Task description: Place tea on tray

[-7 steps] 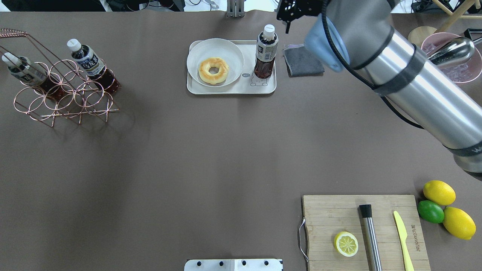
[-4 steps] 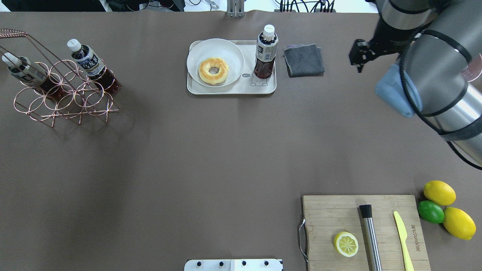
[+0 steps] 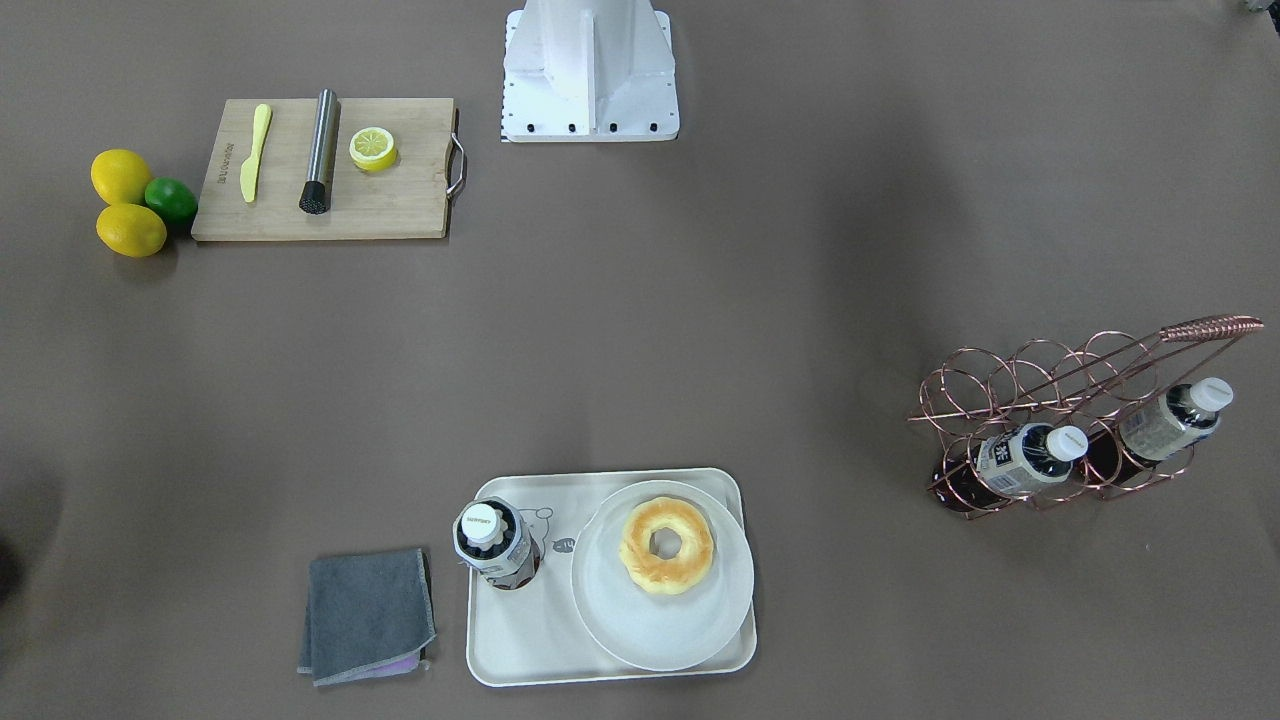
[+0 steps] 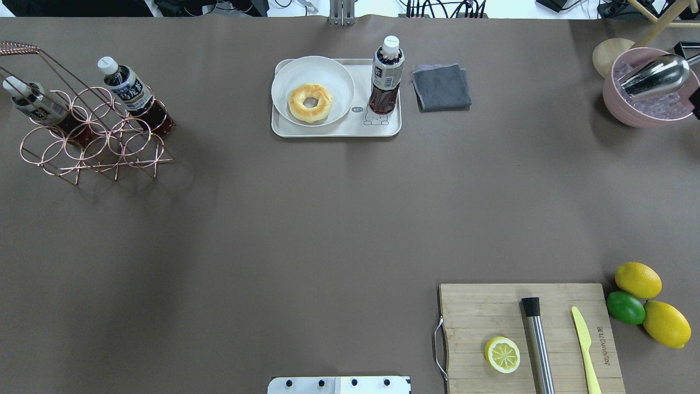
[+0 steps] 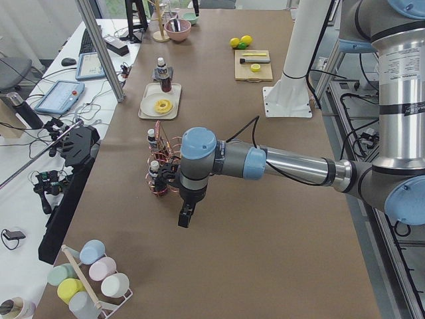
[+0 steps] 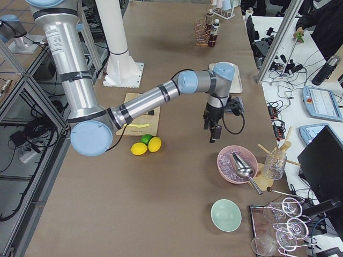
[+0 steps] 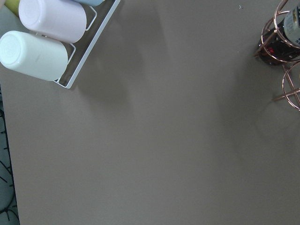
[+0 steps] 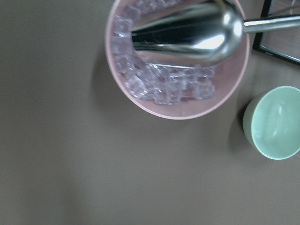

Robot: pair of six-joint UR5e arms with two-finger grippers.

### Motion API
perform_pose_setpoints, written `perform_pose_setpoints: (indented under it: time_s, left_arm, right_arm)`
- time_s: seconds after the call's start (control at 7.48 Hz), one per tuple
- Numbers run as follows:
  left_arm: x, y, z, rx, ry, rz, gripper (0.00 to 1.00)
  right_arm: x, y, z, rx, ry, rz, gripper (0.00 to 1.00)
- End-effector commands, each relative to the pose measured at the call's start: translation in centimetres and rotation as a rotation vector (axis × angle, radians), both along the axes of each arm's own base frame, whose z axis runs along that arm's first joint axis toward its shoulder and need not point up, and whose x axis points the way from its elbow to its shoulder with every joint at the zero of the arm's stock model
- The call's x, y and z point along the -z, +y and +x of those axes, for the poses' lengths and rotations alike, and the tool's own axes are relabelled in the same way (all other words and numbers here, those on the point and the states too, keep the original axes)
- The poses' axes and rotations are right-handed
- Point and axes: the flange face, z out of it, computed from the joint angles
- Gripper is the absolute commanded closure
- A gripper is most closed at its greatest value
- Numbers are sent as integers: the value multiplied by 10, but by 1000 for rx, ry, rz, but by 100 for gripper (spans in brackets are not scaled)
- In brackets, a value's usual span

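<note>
Hanging tips-down over the table (image 4: pixel 273 219), the right gripper (image 6: pixel 214 136) shows best in the side view from the robot's right. Whether its jaws stand apart or closed cannot be told, and no object shows at its tips. Its wrist camera looks straight down on the pink bowl (image 4: pixel 640 119) of ice (image 8: pixel 164 89) with a metal scoop (image 4: pixel 653 76), so it sits close to that bowl, toward the robot's right end.

The left gripper (image 5: pixel 184 219) shows in one side view only. Its state cannot be determined and nothing is visibly held. It hangs just past the wire rack (image 4: pixel 93 143), toward the robot's left end.

The tea (image 4: pixel 386 76) stands upright on the tray (image 4: pixel 328 130), cap up and long axis vertical. It sits at the bear drawing (image 4: pixel 375 116), beside the white plate (image 4: pixel 336 71) carrying a doughnut (image 4: pixel 310 102). Bottle and plate are close, but contact cannot be confirmed. A folded grey cloth (image 4: pixel 441 87) lies just off the tray on the bottle's side. Two similar bottles (image 4: pixel 128 90) lie slanted in the rack.

From the right gripper the tea lies toward the robot's left, along the far side of the table, past the cloth. The right arm is judged the nearer. Placement appears complete, with nothing holding the bottle, and no approach to the tea looks required.
</note>
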Motion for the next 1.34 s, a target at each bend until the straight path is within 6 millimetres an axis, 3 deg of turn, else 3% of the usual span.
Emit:
perform_pose_setpoints:
  time_s: [0.0, 0.13, 0.4, 1.2]
  left_arm:
    - [-2, -2, 1, -2, 0, -3, 2]
    - [-3, -3, 1, -2, 0, -6, 2]
    - [-5, -10, 0, -2, 0, -7, 2]
    - [-23, 1, 1, -1, 8, -47, 2]
  right_arm:
    - [-130, 23, 120, 42, -201, 24, 0]
    - [-157, 31, 147, 59, -211, 23, 0]
    - [-172, 46, 174, 9, -236, 0, 0]
    - [-169, 49, 173, -3, -261, 3, 0]
